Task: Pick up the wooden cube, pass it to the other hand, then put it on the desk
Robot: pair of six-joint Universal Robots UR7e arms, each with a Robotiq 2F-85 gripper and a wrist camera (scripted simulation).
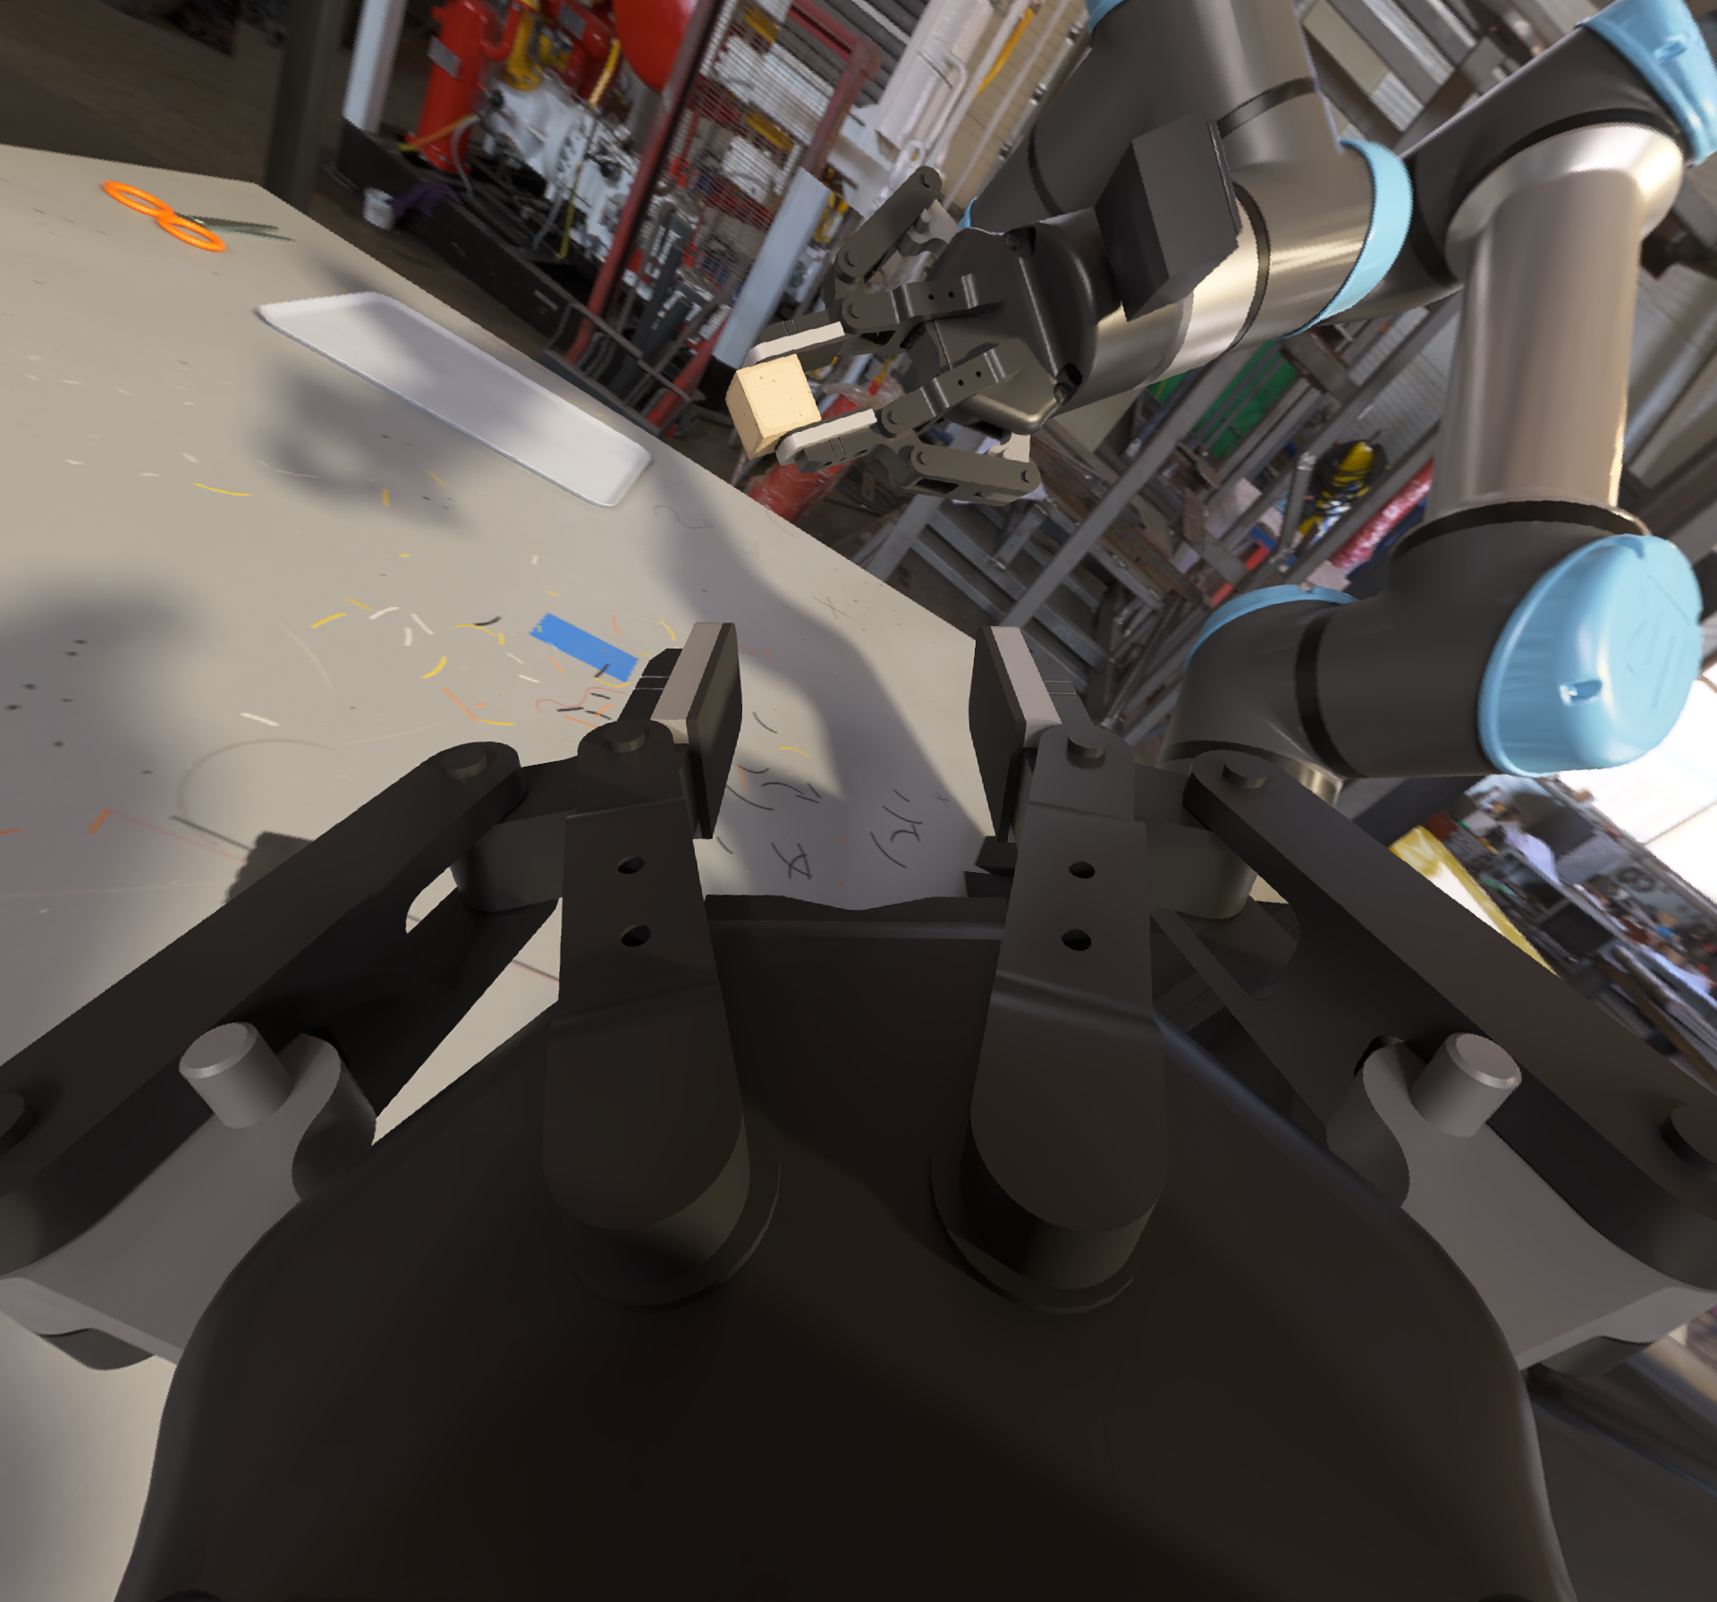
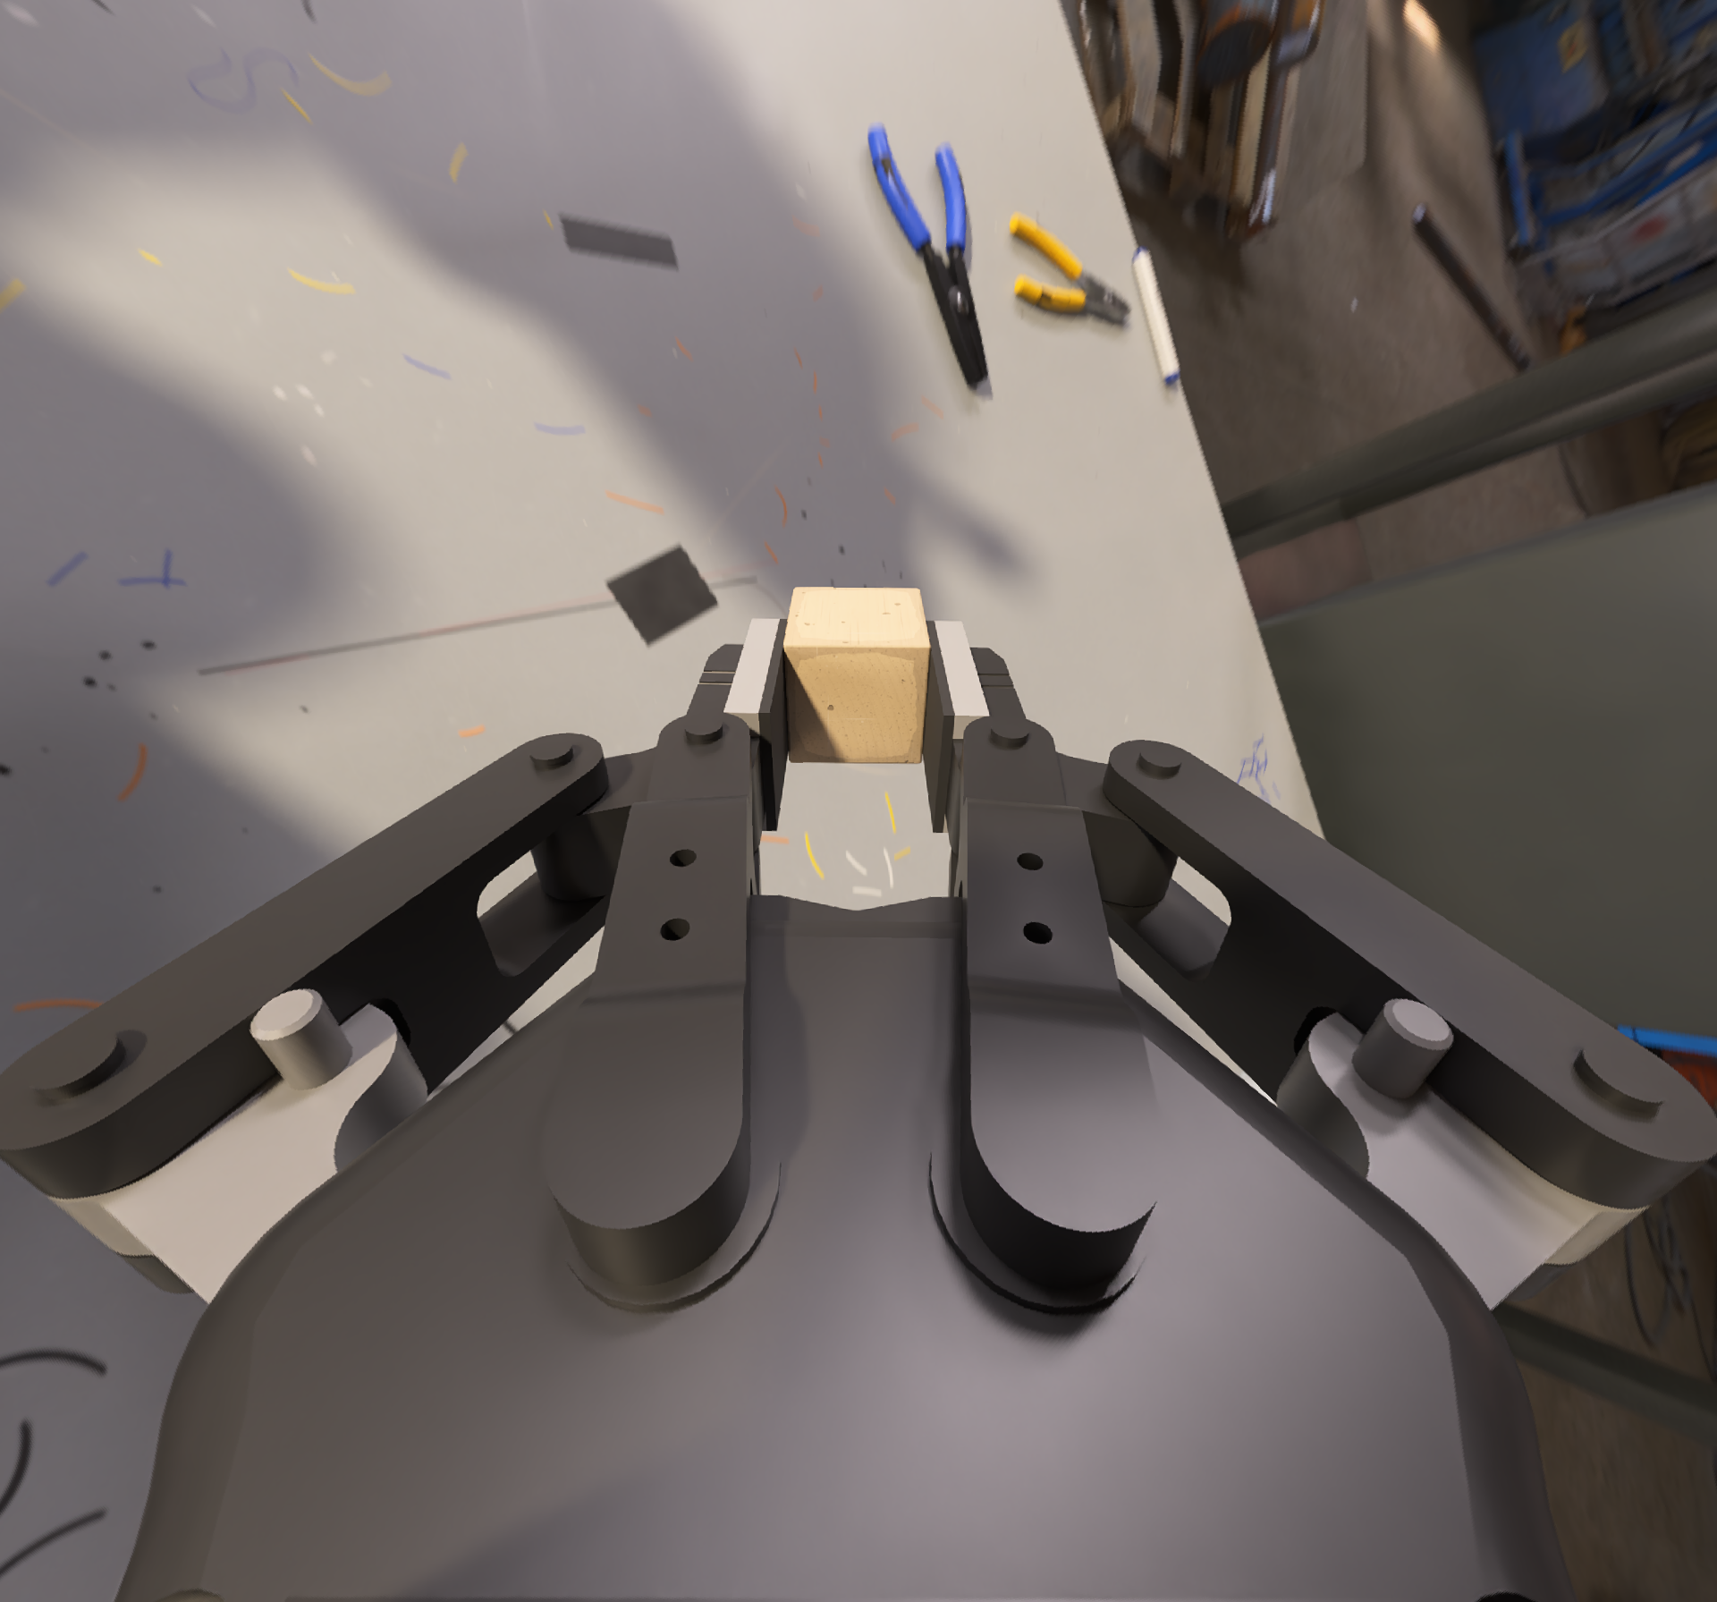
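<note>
The wooden cube is pale and small, clamped between the two pads of my right gripper, which holds it in the air above the grey desk. In the left wrist view the same cube shows in the right gripper, up and ahead of my left gripper. My left gripper is open and empty, its pads wide apart above the desk, some way short of the cube.
A white tray and orange-handled scissors lie far on the desk. Blue-handled pliers, yellow-handled pliers and a white marker lie near the desk's right edge. The right arm fills the upper right.
</note>
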